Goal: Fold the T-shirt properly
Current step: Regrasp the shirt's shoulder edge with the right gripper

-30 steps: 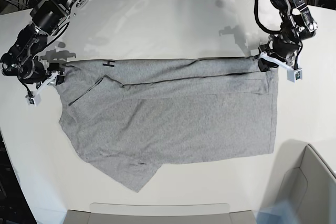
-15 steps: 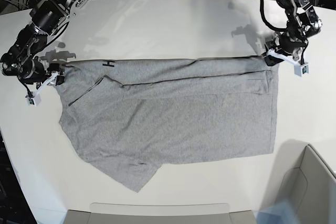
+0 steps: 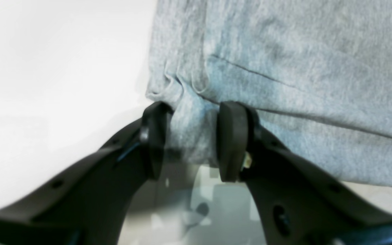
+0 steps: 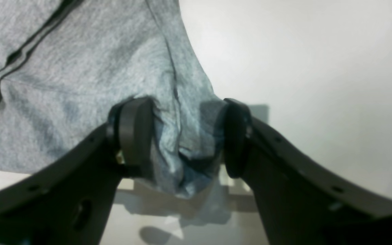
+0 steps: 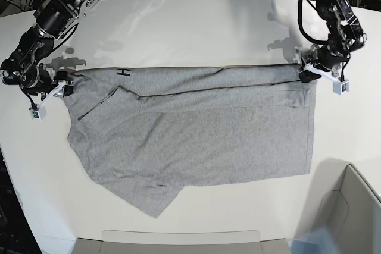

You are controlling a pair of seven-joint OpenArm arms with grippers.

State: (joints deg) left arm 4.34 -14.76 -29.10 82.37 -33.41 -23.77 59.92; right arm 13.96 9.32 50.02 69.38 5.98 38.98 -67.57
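Left gripper (image 3: 189, 139) and right gripper (image 4: 179, 136), both low astride T-shirt (image 5: 196, 129) corners.

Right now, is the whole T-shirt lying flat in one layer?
No. In the base view, the T-shirt has its far edge folded over along its length.

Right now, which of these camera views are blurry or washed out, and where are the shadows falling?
Left wrist: the table is blown out white and the fingers are soft. Right wrist: the shirt is soft, with a blocky shadow under the fingers. Base: sharp and evenly lit, arm shadows on the table beyond the shirt's far edge.
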